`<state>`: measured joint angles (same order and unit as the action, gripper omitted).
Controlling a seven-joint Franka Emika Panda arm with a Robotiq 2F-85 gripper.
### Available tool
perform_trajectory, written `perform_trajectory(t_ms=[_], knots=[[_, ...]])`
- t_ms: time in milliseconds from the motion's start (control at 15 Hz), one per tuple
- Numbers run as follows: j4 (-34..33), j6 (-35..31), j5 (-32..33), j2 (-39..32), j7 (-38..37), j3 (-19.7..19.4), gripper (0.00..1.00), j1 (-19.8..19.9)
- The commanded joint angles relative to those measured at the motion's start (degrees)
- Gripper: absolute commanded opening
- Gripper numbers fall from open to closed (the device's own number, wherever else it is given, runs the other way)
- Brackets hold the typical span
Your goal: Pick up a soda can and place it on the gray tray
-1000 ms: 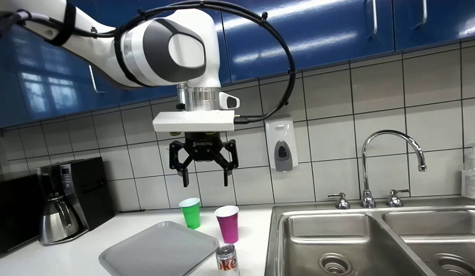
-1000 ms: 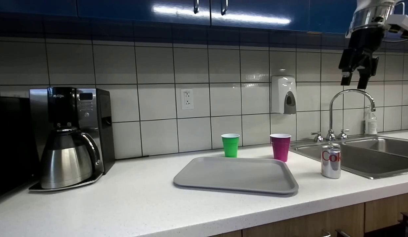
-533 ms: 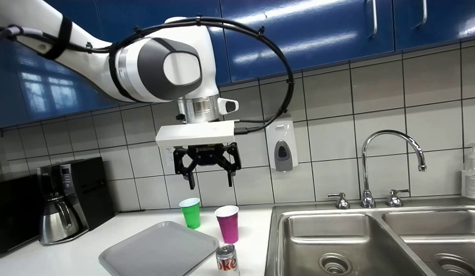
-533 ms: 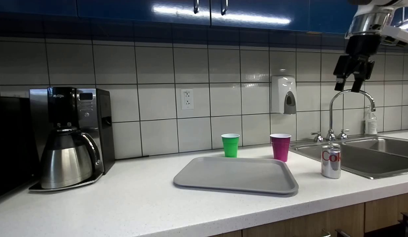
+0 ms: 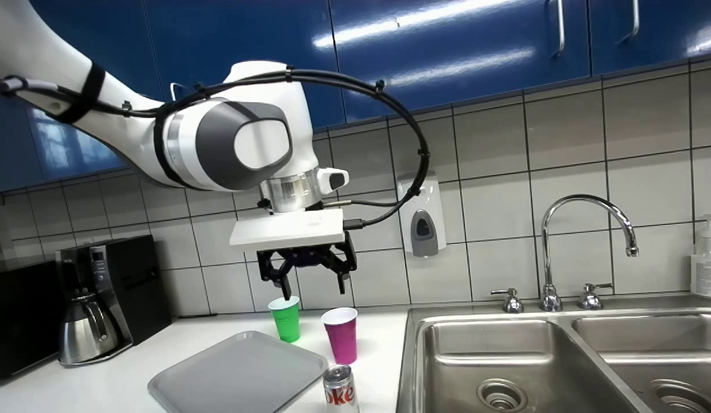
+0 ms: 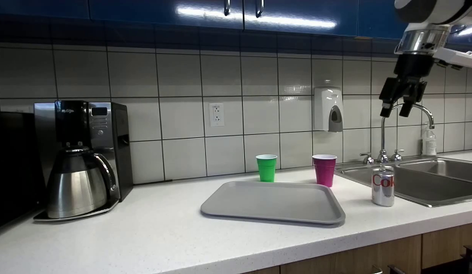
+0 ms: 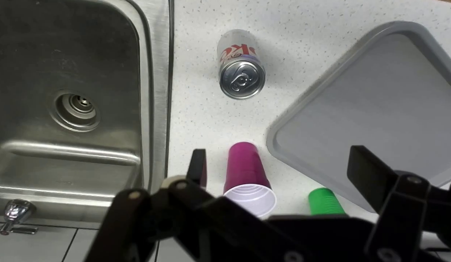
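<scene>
The soda can, silvery with red lettering, stands upright on the white counter in both exterior views [image 5: 340,391] [image 6: 383,187]. In the wrist view the can [image 7: 241,67] is at the upper middle, its silver top facing the camera. The gray tray lies flat beside it in both exterior views [image 5: 240,376] [image 6: 274,201], and the tray [image 7: 374,98] fills the right of the wrist view. My gripper hangs fingers-down above the counter, higher than the cups and the can, in both exterior views [image 5: 314,292] [image 6: 396,112]. In the wrist view the gripper [image 7: 278,156] is wide open, with nothing between its fingers.
A pink cup [image 5: 341,338] and a green cup [image 5: 286,321] stand behind the tray and can. The steel sink [image 5: 412,355] with its faucet [image 6: 407,104] adjoins the can's side. A coffee maker [image 6: 83,163] stands at the far end. Blue cabinets [image 5: 447,57] hang above.
The arm has come down, and the gripper is lower over the counter. It has also shifted slightly toward the tray's side in an exterior view. Can, tray and cups have not moved.
</scene>
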<state>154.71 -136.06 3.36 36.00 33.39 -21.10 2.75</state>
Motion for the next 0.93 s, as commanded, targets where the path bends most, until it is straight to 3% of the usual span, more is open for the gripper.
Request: perform_trajectory(t_ms=[0,867], knots=[[1.8,-5.0,0.4,-1.7,-1.4,1.9,1.00,1.0],[1.6,-16.0,0.3,-15.9,-5.0,4.4,1.00,0.5]])
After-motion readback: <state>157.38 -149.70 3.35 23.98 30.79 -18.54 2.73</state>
